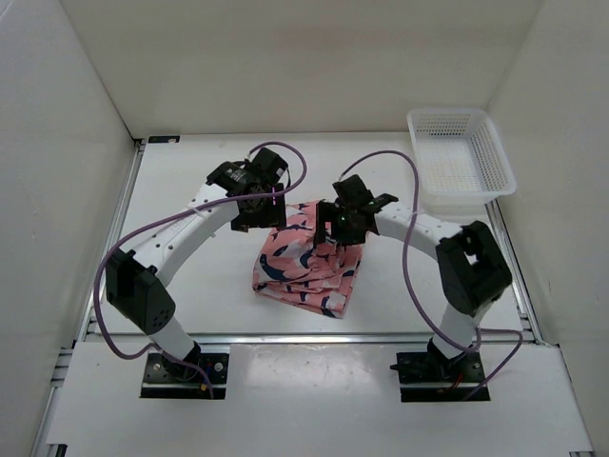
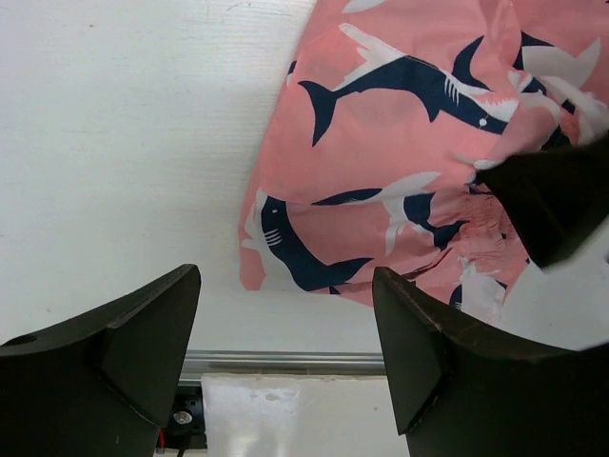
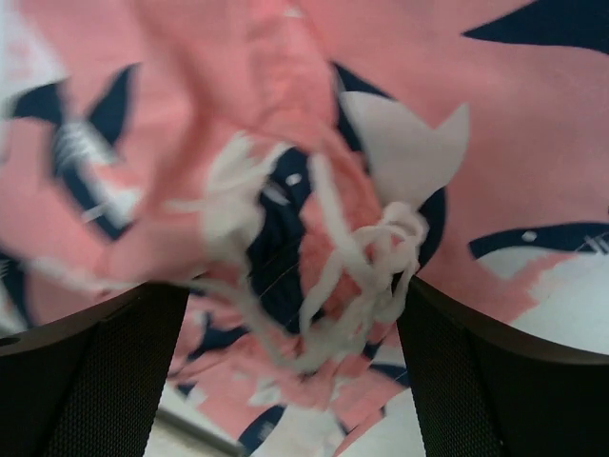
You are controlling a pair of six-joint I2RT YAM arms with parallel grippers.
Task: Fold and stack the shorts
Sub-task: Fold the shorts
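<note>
The coral-pink shorts (image 1: 306, 259) with a navy and white fish print lie folded in a bundle at the table's middle. My left gripper (image 1: 255, 215) is just off their far left corner. In the left wrist view it (image 2: 285, 333) is open and empty over bare table, with the shorts (image 2: 400, 162) beyond the fingertips. My right gripper (image 1: 343, 228) is over the far right part of the shorts. In the right wrist view it (image 3: 285, 352) is open and close above the fabric (image 3: 238, 95). A tangled white drawstring (image 3: 376, 252) lies between its fingers.
A white plastic mesh basket (image 1: 487, 152) stands at the far right corner of the table. White walls close in the left, back and right. A metal rail (image 1: 304, 335) runs along the table's near edge. A right finger (image 2: 557, 200) shows in the left wrist view.
</note>
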